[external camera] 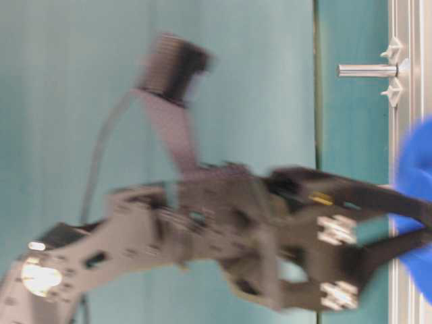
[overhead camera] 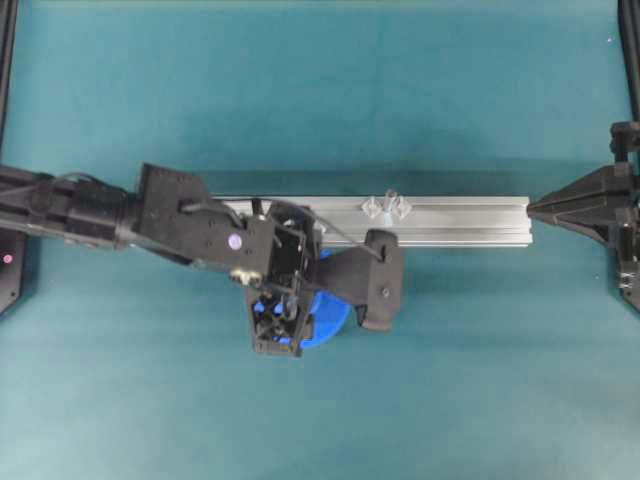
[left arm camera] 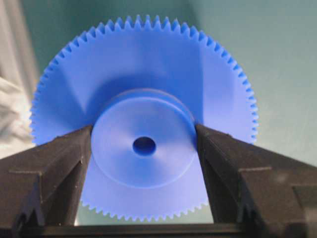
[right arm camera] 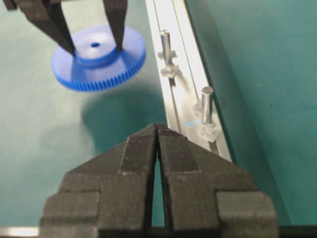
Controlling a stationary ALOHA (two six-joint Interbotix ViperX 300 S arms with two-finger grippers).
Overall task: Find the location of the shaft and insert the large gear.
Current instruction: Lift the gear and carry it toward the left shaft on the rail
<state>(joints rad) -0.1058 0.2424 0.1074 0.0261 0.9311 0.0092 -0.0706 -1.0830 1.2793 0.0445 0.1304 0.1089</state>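
Observation:
My left gripper [left arm camera: 144, 144] is shut on the raised hub of the large gear [left arm camera: 143, 64], a bright blue toothed disc with a small centre hole. It holds the gear flat a little above the table, beside the rail, as the right wrist view shows [right arm camera: 131, 54]. In the overhead view the gear [overhead camera: 335, 315] is mostly under the left gripper [overhead camera: 290, 320]. The shaft [overhead camera: 389, 203] stands on the aluminium rail [overhead camera: 470, 220] between two clear diamond pieces, to the right of the gear. It also shows in the right wrist view [right arm camera: 206, 104]. My right gripper [right arm camera: 157, 128] is shut and empty at the rail's right end [overhead camera: 532, 209].
A second, similar pin [right arm camera: 165, 44] with clear pieces at its foot stands farther along the rail, level with the gear; the left arm hides it from overhead. The table is teal [overhead camera: 300, 90]. Black frame posts stand at the left and right edges.

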